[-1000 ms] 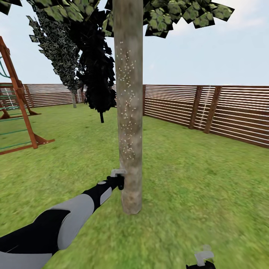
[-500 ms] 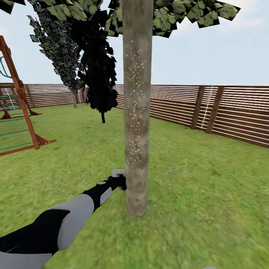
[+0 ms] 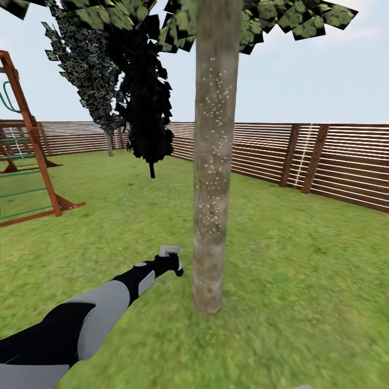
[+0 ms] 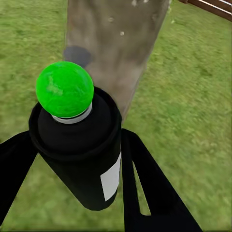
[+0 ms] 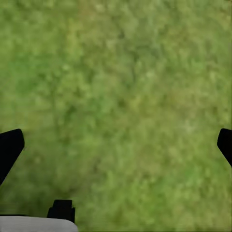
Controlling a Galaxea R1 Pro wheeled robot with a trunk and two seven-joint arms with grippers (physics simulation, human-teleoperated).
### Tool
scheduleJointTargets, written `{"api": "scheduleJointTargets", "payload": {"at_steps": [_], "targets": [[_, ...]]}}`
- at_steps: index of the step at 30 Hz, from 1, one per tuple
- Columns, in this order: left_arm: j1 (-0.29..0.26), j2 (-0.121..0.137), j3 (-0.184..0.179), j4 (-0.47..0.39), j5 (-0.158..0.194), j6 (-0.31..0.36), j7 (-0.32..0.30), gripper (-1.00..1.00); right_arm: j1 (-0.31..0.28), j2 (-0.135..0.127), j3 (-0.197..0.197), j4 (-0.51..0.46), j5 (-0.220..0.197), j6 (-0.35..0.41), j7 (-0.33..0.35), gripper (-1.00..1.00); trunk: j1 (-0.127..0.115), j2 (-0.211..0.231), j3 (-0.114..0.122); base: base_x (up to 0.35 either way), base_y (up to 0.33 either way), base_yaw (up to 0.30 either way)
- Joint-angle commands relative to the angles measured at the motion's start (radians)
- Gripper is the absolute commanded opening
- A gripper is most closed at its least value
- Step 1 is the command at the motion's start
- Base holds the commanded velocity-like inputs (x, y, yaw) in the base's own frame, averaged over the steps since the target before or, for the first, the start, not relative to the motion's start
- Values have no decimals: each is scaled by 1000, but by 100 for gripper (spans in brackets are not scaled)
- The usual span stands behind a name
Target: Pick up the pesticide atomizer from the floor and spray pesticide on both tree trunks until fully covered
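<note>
Atomizer aimed at the spotted trunk

Tree trunk (image 3: 213, 178) stands on the lawn (image 3: 302, 270), speckled white higher up; the left gripper (image 4: 72, 159), clamped on the pesticide atomizer (image 4: 79, 154), points it at the bare base. The right gripper's (image 5: 116, 145) fingers are spread over grass. Drifting sideways risks spraying past the trunk.

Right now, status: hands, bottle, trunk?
Left hand shut on bottle, green cap, aimed at trunk. Right hand open over grass. Trunk speckled white. Nothing in the way.
</note>
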Motion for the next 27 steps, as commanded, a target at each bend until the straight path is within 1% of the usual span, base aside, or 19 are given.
{"api": "scheduleJointTargets", "payload": {"at_steps": [1,7,9,11,14,19,23,24,26,27], "targets": [[0,1,1,0,-1,0,3,-100,0,0,0,0,0,0,0,100,0,0,0,3,350,-26],[0,0,1,1,0,0,3,-100,0,0,1,2,0,1,1,100,0,0,0,42,350,-234],[0,1,1,1,0,0,3,-100,13,6,1,2,0,1,27,100,0,0,0,140,350,-222],[1,2,1,1,0,0,3,-100,19,10,1,2,0,0,45,100,0,0,0,152,350,-78],[1,8,1,1,0,1,3,-100,21,12,1,1,0,0,52,100,0,0,0,139,350,-23],[2,9,1,1,-1,3,3,-100,21,12,1,1,0,0,53,100,0,0,0,145,350,-6],[2,9,1,1,0,4,3,-100,23,16,1,1,0,0,53,100,0,0,0,158,350,-89],[2,9,1,1,0,9,3,-100,23,18,1,1,0,0,52,100,0,0,0,182,350,-63],[1,4,0,1,0,67,1,-100,23,19,1,1,0,0,52,100,0,0,0,190,350,-24],[2,0,-1,1,0,78,1,-100,23,20,1,1,0,0,52,100,0,0,0,198,349,-10]]}}
